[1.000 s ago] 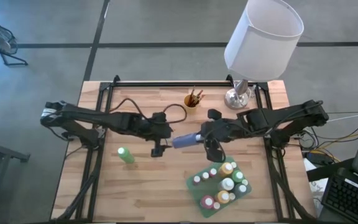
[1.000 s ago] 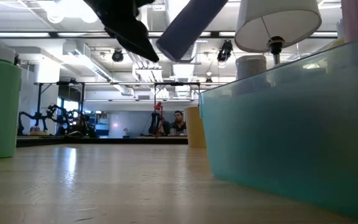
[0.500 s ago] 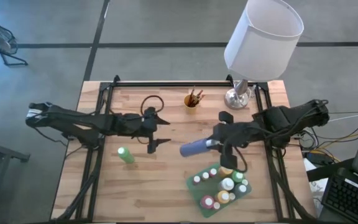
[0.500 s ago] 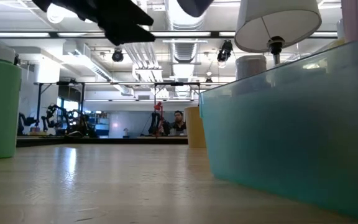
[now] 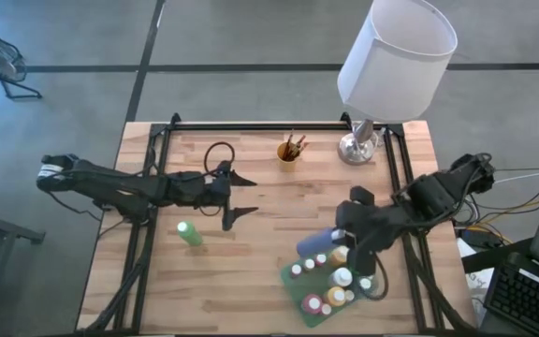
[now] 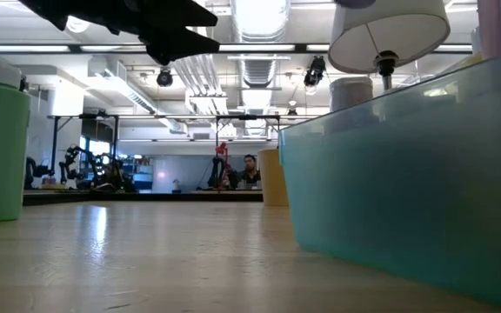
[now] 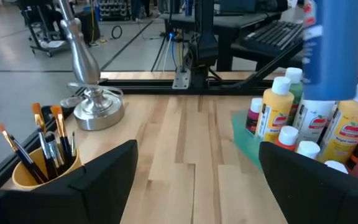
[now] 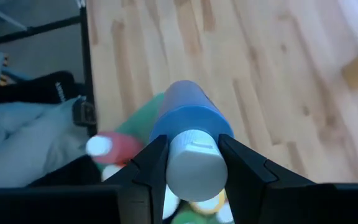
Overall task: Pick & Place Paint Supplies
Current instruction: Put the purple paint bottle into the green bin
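Spanning most of the overhead picture is a wooden table point(image 5: 251, 271) with black rails along its edges. At its far edge stands a lamp with a big white shade point(image 5: 397, 58) on a silver base point(image 5: 357, 147). Near the front right corner lies a green tray point(image 5: 304, 286) crowded with white-capped paint bottles point(image 5: 342, 277) in yellow, red and green. The right gripper point(image 5: 337, 238) hovers over the tray's far edge, its fingers closed on the cap end of a blue paint bottle point(image 5: 313, 242), which is carried bottom end down above the tray. The left gripper point(image 5: 242, 195) hangs over the table's middle left, fingers spread wide and holding nothing. A yellow cup of dark-handled brushes point(image 5: 290, 150) stands beside the lamp base. One green bottle point(image 5: 190, 233) stands alone near the left gripper.
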Robot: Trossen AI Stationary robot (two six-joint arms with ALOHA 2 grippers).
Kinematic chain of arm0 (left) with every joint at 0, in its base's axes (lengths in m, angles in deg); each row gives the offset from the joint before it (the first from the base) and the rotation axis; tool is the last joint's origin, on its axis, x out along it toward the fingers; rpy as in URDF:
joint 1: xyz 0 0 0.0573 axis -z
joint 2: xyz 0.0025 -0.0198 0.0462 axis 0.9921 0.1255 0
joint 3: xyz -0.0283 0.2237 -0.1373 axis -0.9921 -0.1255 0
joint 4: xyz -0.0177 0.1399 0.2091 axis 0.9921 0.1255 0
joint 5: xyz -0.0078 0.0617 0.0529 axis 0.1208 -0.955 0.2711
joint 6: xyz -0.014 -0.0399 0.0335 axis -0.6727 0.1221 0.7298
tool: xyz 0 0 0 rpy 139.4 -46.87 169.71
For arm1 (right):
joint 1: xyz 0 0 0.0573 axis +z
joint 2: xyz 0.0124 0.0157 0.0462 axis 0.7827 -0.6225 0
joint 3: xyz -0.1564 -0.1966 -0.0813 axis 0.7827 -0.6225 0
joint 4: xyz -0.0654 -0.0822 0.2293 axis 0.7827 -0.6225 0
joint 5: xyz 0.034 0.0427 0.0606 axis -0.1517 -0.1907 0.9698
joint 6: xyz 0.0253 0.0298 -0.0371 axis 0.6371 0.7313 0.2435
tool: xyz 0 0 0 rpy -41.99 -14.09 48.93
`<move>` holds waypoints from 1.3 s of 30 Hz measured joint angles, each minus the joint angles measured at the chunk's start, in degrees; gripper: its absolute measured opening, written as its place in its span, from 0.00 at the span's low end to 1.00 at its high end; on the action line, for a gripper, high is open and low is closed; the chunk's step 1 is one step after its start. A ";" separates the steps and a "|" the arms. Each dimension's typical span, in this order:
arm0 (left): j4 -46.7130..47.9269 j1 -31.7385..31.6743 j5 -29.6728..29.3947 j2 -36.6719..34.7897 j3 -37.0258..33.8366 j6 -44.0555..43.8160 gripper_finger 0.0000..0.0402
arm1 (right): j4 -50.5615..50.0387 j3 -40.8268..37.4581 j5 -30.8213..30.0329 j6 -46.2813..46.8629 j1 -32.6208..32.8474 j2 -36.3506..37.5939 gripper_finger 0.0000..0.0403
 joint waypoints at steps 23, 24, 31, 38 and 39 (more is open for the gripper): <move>-3.31 -0.07 0.00 0.00 0.02 0.46 0.85 | -11.14 15.75 6.44 1.98 6.52 -17.58 0.28; -3.37 -0.07 0.00 0.00 0.02 0.47 0.85 | -11.29 15.42 6.53 2.00 6.52 -17.58 0.28; -3.39 -0.07 0.00 0.00 0.02 0.43 0.85 | -11.26 14.13 6.85 1.94 6.49 -17.60 0.28; -3.41 -0.07 0.02 0.00 0.02 0.42 0.85 | -11.22 12.23 7.01 1.81 6.49 -17.62 0.28; -3.41 -0.07 0.01 0.00 0.02 0.41 0.85 | -11.15 11.75 7.03 1.81 6.49 -17.62 0.28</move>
